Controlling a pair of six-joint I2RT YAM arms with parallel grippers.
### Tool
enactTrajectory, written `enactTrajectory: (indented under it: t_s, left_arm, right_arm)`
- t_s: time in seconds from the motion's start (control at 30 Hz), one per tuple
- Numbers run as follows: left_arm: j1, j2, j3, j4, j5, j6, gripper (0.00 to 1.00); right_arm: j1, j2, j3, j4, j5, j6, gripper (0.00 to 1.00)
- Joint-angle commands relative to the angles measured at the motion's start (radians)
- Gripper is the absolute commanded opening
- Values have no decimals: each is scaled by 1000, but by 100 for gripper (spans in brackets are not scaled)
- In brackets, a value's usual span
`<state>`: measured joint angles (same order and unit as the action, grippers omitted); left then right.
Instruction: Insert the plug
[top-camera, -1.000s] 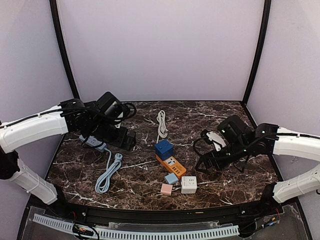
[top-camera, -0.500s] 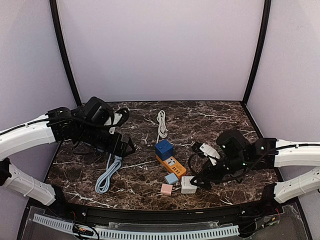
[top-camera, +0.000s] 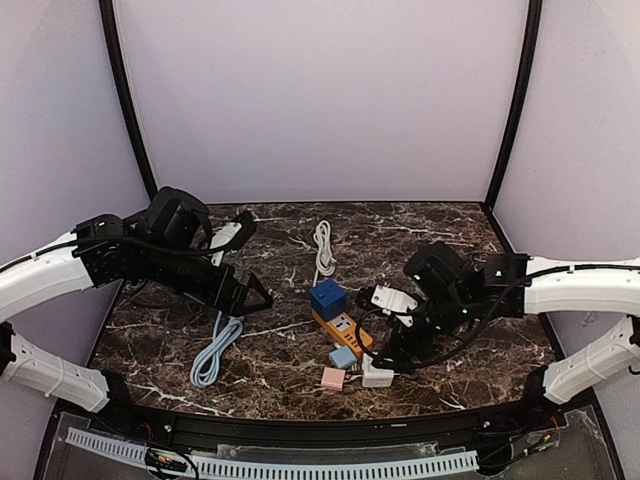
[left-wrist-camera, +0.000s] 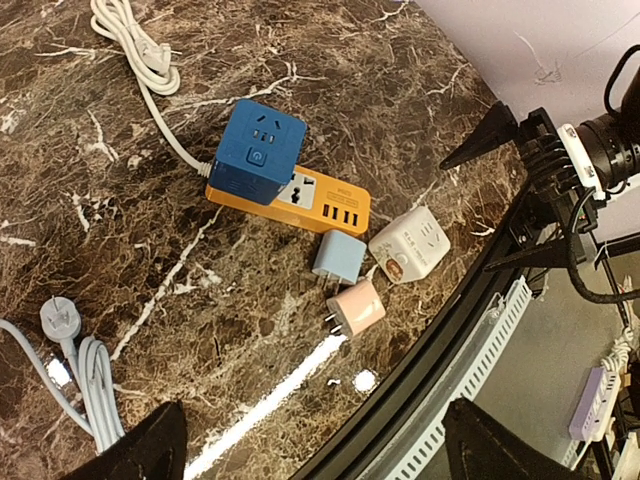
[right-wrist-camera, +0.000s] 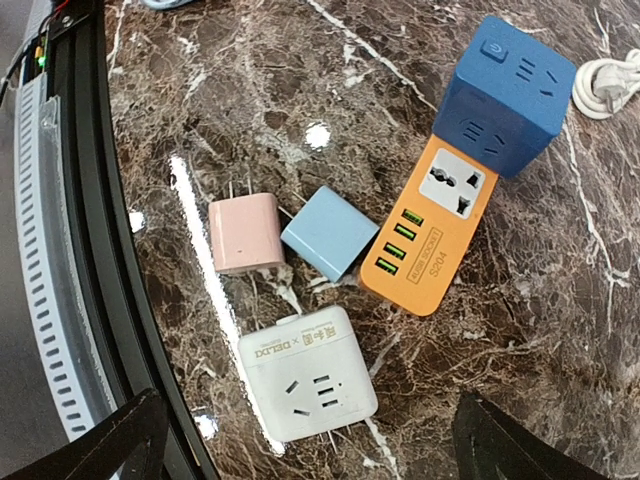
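A white cube socket (right-wrist-camera: 308, 385) lies on the marble between my right gripper's (right-wrist-camera: 305, 450) open fingers, prongs toward the gripper. Beside it lie a pink plug adapter (right-wrist-camera: 244, 233), a light-blue adapter (right-wrist-camera: 328, 233) and an orange power strip (right-wrist-camera: 430, 225) with a blue cube socket (right-wrist-camera: 505, 95) on its far end. In the top view my right gripper (top-camera: 388, 355) hovers just right of the white cube (top-camera: 377, 375). My left gripper (top-camera: 250, 293) is open and empty, left of the strip (top-camera: 343, 332). The left wrist view shows the pink adapter (left-wrist-camera: 355, 307) ahead of its open gripper (left-wrist-camera: 315, 455).
A light-blue cable with its plug (top-camera: 215, 345) lies coiled at the front left. A white cable (top-camera: 323, 248) lies behind the blue cube. The table's black front rail (top-camera: 320, 425) runs close to the adapters. Dark posts stand at the back corners.
My right gripper has moved left and forward to the white cube socket. My left arm has swung toward the front, over the light-blue cable's far end. The sockets have not moved.
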<state>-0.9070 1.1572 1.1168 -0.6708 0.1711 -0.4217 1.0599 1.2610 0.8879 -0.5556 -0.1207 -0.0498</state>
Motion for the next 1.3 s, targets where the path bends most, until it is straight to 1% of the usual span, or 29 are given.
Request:
enactTrajectory:
  t_s: [0.0, 0.17, 0.33, 0.47, 0.6, 0.8, 1.03, 1.17, 1.27]
  left_arm:
    - [0, -15, -2, -8, 61, 41, 90]
    - [1, -56, -35, -14, 53, 34, 87]
    - [0, -79, -59, -7, 14, 7, 86]
    - [1, -76, -66, 20, 20, -14, 85]
    - [0, -67, -67, 18, 18, -24, 85]
    - [1, -48, -74, 45, 34, -34, 84]
    - [0, 4, -49, 46, 44, -17, 83]
    - [0, 13, -50, 51, 46, -21, 82]
    - [0, 10, -54, 54, 46, -25, 81]
  right_arm:
    - [7, 5, -5, -4, -40, -111, 99]
    - [8, 93, -4, -12, -66, -114, 99]
    - [9, 144, -10, 12, 25, -139, 99]
    - [9, 171, -12, 12, 105, -180, 99]
    - [10, 186, -13, -9, 117, -243, 99]
    - [12, 222, 0, -41, 156, -286, 99]
    - [31, 209, -5, -40, 125, -349, 97]
    - [41, 186, -24, -14, 78, -395, 98]
    - [44, 183, -34, 5, 70, -413, 97]
